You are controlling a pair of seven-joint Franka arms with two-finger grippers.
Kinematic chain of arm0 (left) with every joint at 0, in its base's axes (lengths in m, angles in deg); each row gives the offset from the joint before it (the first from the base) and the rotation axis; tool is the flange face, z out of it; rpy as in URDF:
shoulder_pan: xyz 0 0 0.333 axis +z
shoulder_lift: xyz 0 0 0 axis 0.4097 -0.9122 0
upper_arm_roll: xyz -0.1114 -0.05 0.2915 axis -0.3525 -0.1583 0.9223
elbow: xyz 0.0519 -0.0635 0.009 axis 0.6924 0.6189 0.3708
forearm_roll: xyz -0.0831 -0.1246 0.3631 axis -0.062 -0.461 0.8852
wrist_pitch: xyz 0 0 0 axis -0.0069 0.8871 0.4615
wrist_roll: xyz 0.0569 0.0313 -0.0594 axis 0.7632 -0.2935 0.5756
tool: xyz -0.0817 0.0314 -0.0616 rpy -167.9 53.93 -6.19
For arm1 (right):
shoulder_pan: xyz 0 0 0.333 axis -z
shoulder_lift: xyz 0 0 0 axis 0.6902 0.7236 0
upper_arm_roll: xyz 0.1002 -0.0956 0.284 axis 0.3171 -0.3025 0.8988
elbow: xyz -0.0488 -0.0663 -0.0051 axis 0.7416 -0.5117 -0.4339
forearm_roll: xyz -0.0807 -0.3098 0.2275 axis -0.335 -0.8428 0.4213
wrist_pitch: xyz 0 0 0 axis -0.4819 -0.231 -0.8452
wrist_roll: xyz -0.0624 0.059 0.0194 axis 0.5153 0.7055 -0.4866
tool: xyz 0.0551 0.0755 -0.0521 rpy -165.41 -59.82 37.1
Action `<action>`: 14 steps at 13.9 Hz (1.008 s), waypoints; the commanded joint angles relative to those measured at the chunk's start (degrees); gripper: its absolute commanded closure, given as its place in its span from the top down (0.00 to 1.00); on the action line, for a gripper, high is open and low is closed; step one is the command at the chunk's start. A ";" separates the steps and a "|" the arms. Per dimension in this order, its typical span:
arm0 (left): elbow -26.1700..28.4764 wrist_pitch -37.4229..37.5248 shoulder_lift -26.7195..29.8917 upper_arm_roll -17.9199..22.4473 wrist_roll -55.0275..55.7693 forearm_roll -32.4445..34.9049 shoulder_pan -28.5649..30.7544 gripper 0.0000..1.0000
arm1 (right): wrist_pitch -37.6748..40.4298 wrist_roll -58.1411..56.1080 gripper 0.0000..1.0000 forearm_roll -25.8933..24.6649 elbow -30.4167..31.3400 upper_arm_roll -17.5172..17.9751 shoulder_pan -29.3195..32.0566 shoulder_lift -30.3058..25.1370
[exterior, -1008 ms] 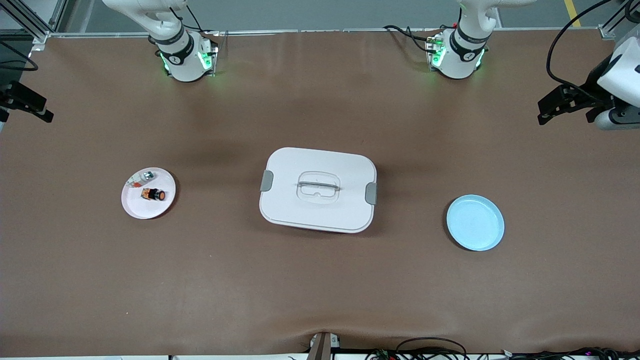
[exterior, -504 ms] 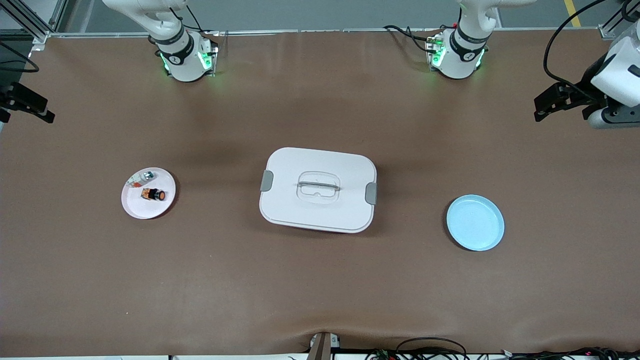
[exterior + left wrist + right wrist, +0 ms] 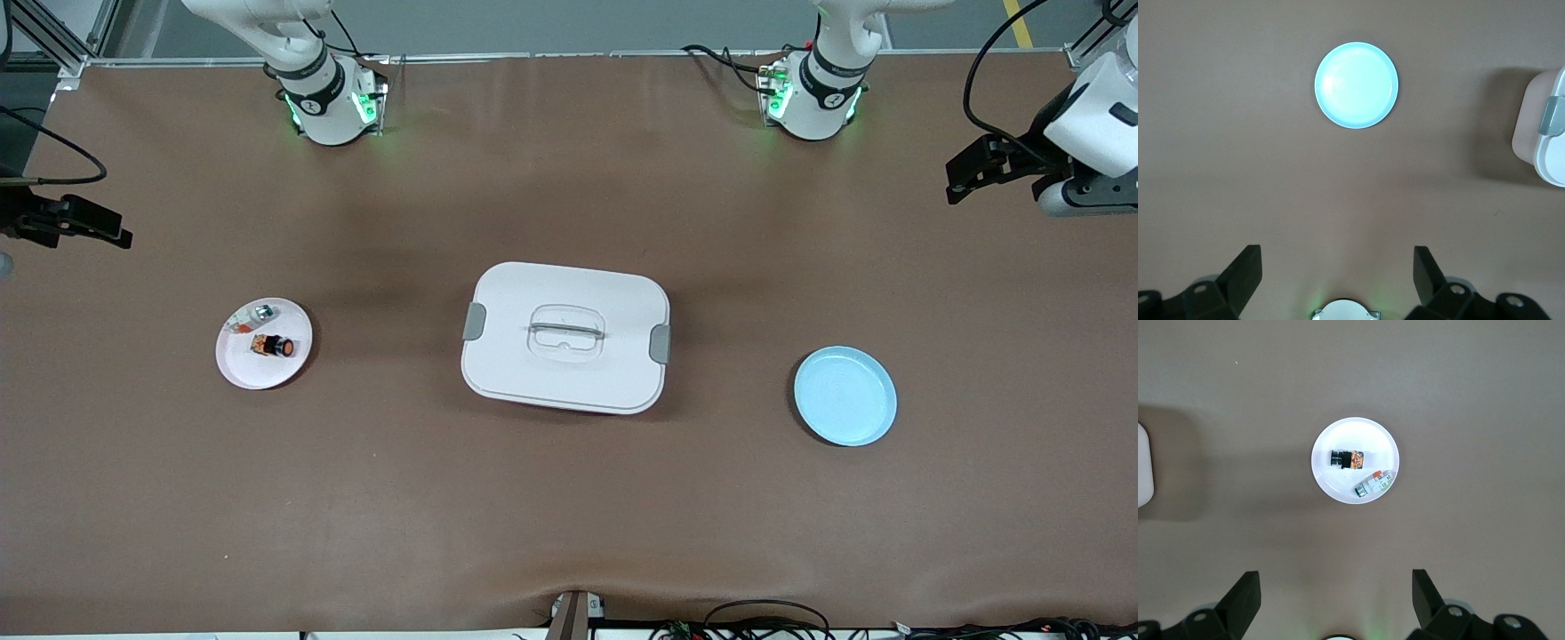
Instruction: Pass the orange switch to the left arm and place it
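Note:
The orange switch (image 3: pixel 274 346) (image 3: pixel 1347 459) lies on its side on a small white plate (image 3: pixel 252 371) (image 3: pixel 1331 483) toward the right arm's end of the table. The white box (image 3: pixel 565 373) (image 3: pixel 1546 143) stands at the table's middle, lid on. My right gripper (image 3: pixel 107 229) (image 3: pixel 1335 577) hangs high over the table's edge at its own end, open and empty. My left gripper (image 3: pixel 965 173) (image 3: pixel 1336 257) hangs high over the table at the left arm's end, also open and empty.
A small silver-and-clear piece (image 3: pixel 258 314) (image 3: pixel 1375 484) shares the white plate with the switch. An empty light blue plate (image 3: pixel 845 396) (image 3: pixel 1356 85) sits toward the left arm's end. Cables run along the table's edge nearest the front camera.
My right gripper has swung inward from the table's end toward the white plate. My left gripper has drifted slightly toward the arms' bases. Nothing on the table has moved.

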 commanded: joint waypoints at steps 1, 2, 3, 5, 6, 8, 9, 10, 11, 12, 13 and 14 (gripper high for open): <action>0.88 0.38 1.06 -0.25 -0.44 -0.07 0.34 1.00 | 0.23 -0.21 1.00 -0.59 -1.37 0.75 1.24 1.57; 0.80 0.30 0.88 -0.25 -0.44 -0.07 0.34 1.00 | 0.40 -0.12 1.00 -0.76 -1.63 0.66 1.33 4.27; 0.80 0.12 0.71 -0.25 -0.44 -0.07 0.34 1.00 | 0.40 -0.21 1.00 -0.67 -2.59 0.66 1.51 5.25; 0.53 -0.41 0.44 -0.25 -0.35 -0.07 0.26 1.00 | 0.31 -0.12 1.00 -0.58 -3.04 0.57 2.38 9.45; 0.53 -0.84 0.27 -0.25 -0.35 -0.07 0.25 1.00 | -0.21 -0.30 1.00 -0.50 -3.56 0.57 3.00 10.79; 0.53 -1.81 -0.43 -0.25 -0.35 -0.15 0.17 1.00 | -2.04 -1.08 1.00 0.21 -3.74 0.57 4.67 12.73; 0.53 -1.99 -0.61 -0.25 -0.35 -0.15 0.17 1.00 | -4.15 -1.00 1.00 0.47 -3.40 0.66 4.50 12.91; 0.62 -2.16 -0.70 -0.25 -0.26 -0.15 0.17 1.00 | -6.17 -0.92 1.00 0.47 -2.78 0.66 4.50 13.00; 0.62 -2.17 -0.70 -0.25 -0.26 -0.07 0.25 1.00 | -6.89 -1.00 1.00 1.25 -2.34 0.66 4.50 13.17; 0.71 -2.17 -0.70 -0.25 -0.26 -0.07 0.34 1.00 | -7.59 -0.92 1.00 3.00 -1.64 0.66 4.58 13.26; 0.71 -2.17 -0.70 -0.33 -0.26 -0.07 0.34 1.00 | -9.42 -0.65 1.00 4.15 -0.16 0.57 4.50 13.44; 0.71 -2.25 -0.87 -0.25 -0.17 -0.07 0.17 1.00 | -12.31 -0.56 1.00 4.42 2.21 0.57 4.41 13.44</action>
